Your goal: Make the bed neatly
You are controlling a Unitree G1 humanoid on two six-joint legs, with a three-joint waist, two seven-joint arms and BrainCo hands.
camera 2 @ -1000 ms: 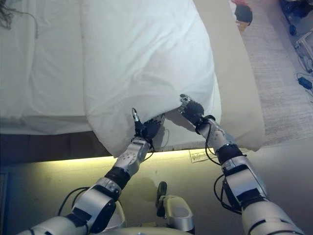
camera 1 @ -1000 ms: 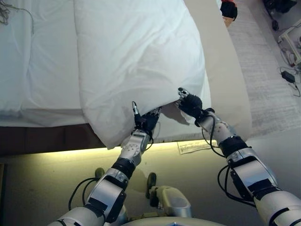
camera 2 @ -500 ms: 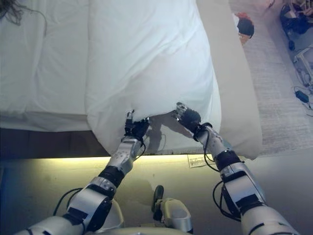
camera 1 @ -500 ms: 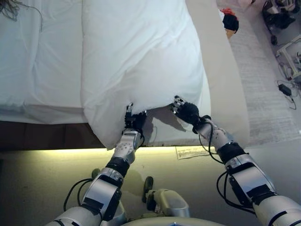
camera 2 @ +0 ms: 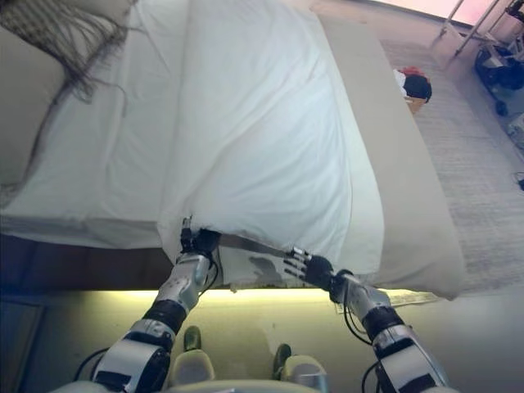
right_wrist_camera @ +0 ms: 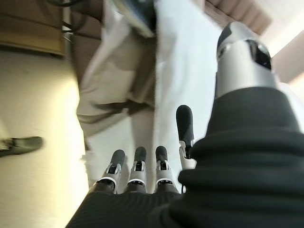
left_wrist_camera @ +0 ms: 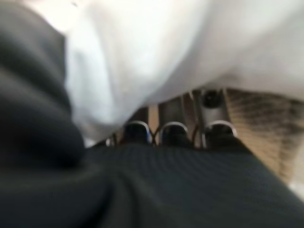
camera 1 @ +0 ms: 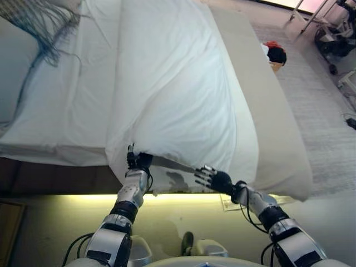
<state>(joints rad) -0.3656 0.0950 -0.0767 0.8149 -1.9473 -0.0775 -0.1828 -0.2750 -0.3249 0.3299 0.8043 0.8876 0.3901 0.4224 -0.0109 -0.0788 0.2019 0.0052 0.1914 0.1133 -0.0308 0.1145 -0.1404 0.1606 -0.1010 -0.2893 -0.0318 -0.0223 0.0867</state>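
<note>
A white duvet (camera 1: 172, 94) lies in a long folded strip across the bed, over the white sheet (camera 1: 67, 111). Its near edge hangs over the bed's long side. My left hand (camera 1: 137, 162) is at that edge with fingers curled on the cloth; in the left wrist view the duvet (left_wrist_camera: 156, 42) drapes over my curled fingers (left_wrist_camera: 171, 132). My right hand (camera 1: 214, 179) is open with fingers spread, just below the duvet's edge and apart from it. The right wrist view shows its straight fingers (right_wrist_camera: 137, 167) before the hanging cloth (right_wrist_camera: 178, 66).
A beige cover (camera 1: 278, 122) runs along the bed's right end. A dark tasselled throw (camera 1: 39, 19) lies at the upper left. A red and black object (camera 1: 273, 53) sits on the rug at right. A paper (camera 1: 236, 201) lies on the floor by the bed's long side.
The camera has tilted up across the bed. My right hand has let go of the duvet's edge, dropped and opened. My left hand still holds the edge.
</note>
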